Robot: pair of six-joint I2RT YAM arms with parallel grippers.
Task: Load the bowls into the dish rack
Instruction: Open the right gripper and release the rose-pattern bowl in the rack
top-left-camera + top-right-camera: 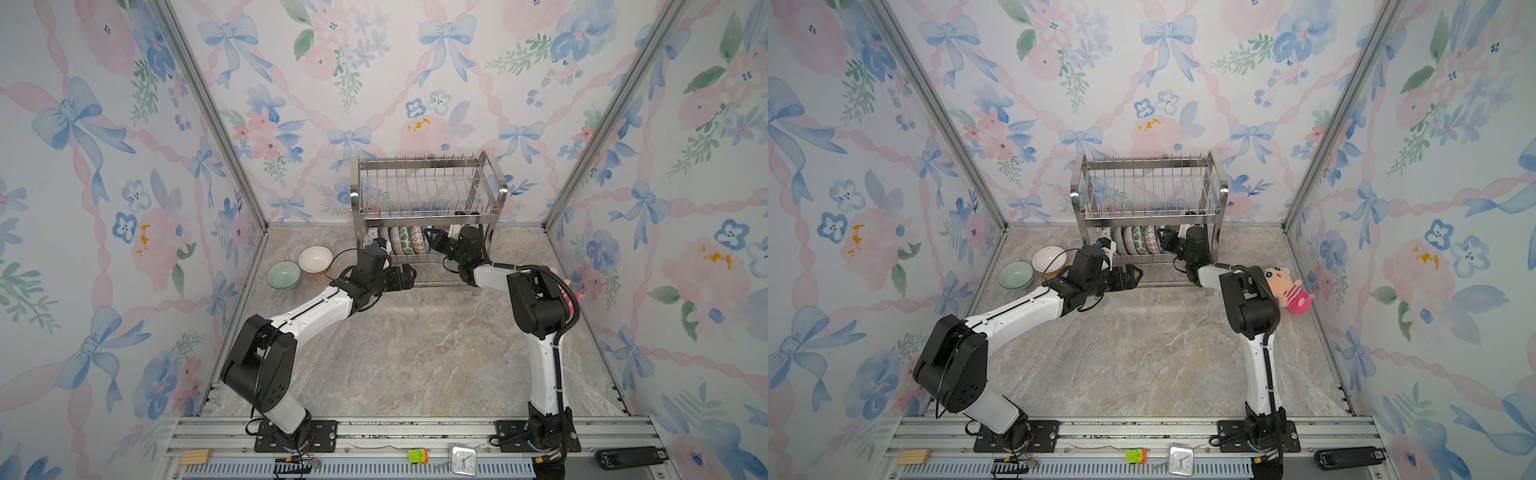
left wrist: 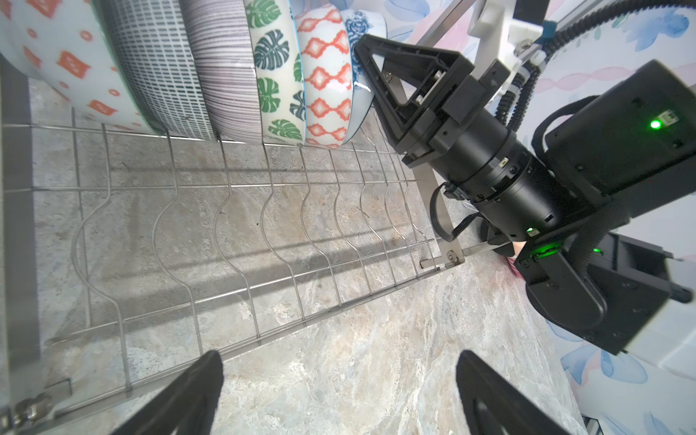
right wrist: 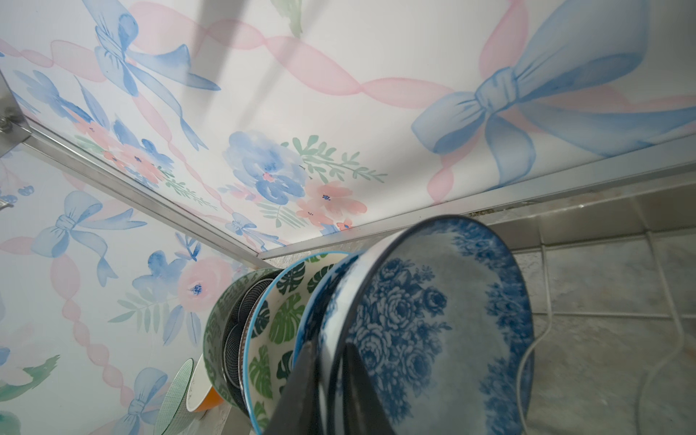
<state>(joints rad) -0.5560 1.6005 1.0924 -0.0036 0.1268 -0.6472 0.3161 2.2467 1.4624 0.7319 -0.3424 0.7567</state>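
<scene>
Right end effector point(image 3: 328, 344) was inside the bottom shelf point(image 2: 241, 188) of the dish rack point(image 1: 428, 183), at the right end of a row of bowls. Its two fingers point(image 3: 297, 395) sat one on each side of the rim of the blue flower bowl point(image 3: 433, 331). I could not tell if they were squeezing the rim or only sitting next to it. The blue flower bowl stood on its edge, last in the row, right against the orange diamond bowl point(image 2: 324, 75). Next in line came the green leaf bowl point(image 2: 275, 75), the grey striped bowl point(image 2: 222, 64), the green checked bowl point(image 2: 158, 71) and a white bowl with orange squares point(image 2: 56, 56), all on edge and packed close.

Left end effector point(image 2: 341, 357) was wide open and held nothing. It hung low, just in front of the bottom shelf.

Two more bowls sat on the table point(image 1: 395, 353), left of the rack: a pale green bowl point(image 1: 283, 275) and a white bowl with an orange outside point(image 1: 315, 259), side by side, open side up. A pink plush doll point(image 1: 1287, 291) lay on the table near the right arm point(image 1: 1246, 307).
</scene>
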